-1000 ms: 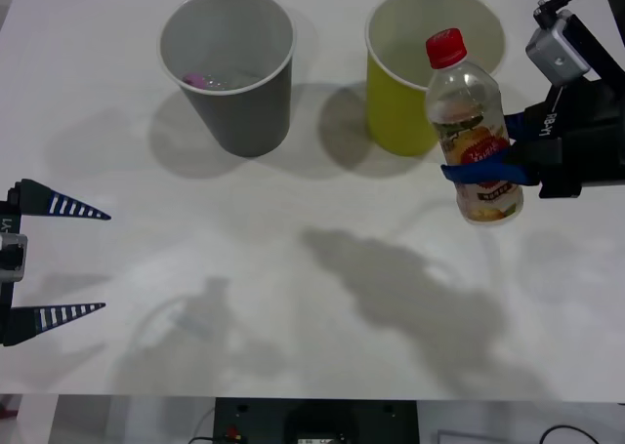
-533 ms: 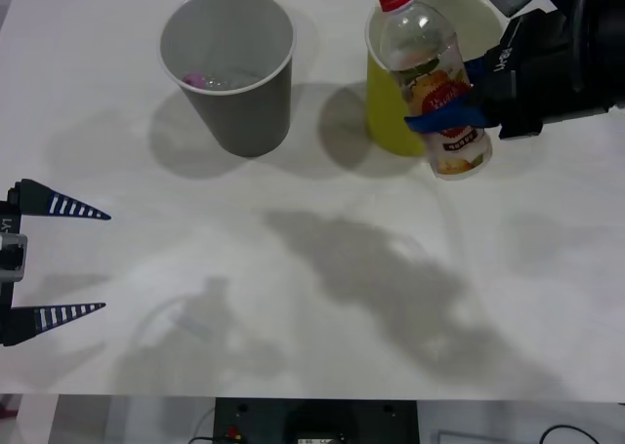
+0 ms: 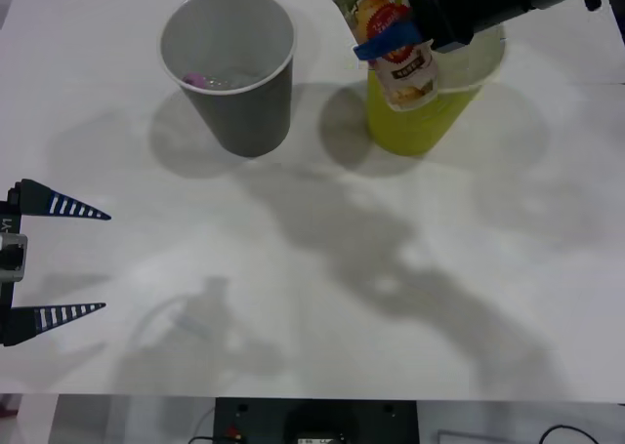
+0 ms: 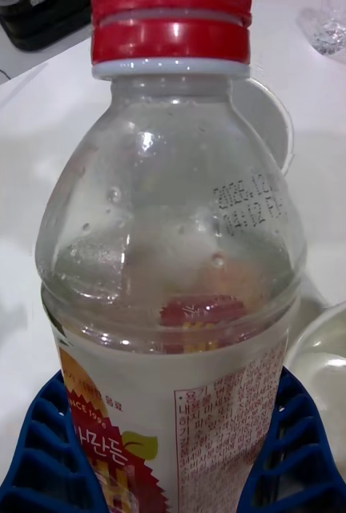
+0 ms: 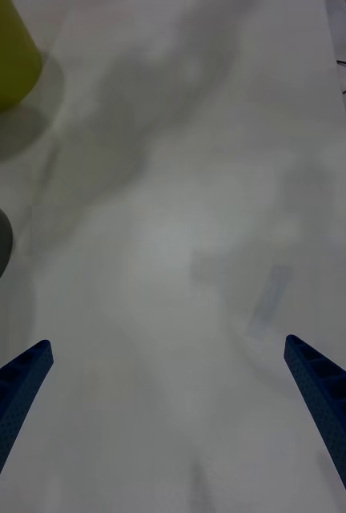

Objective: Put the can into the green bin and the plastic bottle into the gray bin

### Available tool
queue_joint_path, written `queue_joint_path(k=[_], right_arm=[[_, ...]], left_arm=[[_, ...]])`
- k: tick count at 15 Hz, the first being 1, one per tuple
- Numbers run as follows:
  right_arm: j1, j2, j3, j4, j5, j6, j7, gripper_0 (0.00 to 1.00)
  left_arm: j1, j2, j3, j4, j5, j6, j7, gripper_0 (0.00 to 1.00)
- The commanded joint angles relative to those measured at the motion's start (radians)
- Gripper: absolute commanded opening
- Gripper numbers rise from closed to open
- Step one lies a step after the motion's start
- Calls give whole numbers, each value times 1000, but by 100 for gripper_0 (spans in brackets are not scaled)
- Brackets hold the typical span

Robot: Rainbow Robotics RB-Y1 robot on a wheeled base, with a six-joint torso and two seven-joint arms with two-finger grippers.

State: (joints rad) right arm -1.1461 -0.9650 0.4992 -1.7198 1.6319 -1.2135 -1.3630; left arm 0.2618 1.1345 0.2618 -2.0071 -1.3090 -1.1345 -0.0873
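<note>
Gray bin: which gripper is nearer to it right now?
Right. The right gripper, shut on the plastic bottle, is just beside the gray bin, over the green bin. The left gripper waits open at the table's near left edge.

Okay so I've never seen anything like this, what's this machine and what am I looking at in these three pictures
It is a two-armed robot at a white table. One picture looks down from above its arms; the other two come from cameras on its wrists. On the table stand a gray bin and a green bin. The right hand holds a plastic bottle with its blue fingers, above the green bin's near edge. The left hand waits open at the table's left edge.
</note>
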Motion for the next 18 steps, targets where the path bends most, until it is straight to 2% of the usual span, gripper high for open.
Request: queue_joint_path(k=[1, 4, 9, 13, 16, 18], right_arm=[[-113, 86, 74, 143, 20, 14, 33, 0], [-178, 181, 113, 262, 49, 69, 110, 0], [-273, 331, 219, 440, 98, 242, 162, 0], [-328, 451, 260, 586, 124, 336, 197, 0], [-346, 516, 289, 663, 135, 413, 222, 0], [-346, 534, 308, 678, 140, 442, 226, 0]], left_arm=[[0, 0, 0, 0, 0, 0, 0, 100], [0, 0, 0, 0, 0, 0, 0, 100], [0, 0, 0, 0, 0, 0, 0, 100], [0, 0, 0, 0, 0, 0, 0, 100], [0, 0, 0, 0, 0, 0, 0, 100], [0, 0, 0, 0, 0, 0, 0, 100]])
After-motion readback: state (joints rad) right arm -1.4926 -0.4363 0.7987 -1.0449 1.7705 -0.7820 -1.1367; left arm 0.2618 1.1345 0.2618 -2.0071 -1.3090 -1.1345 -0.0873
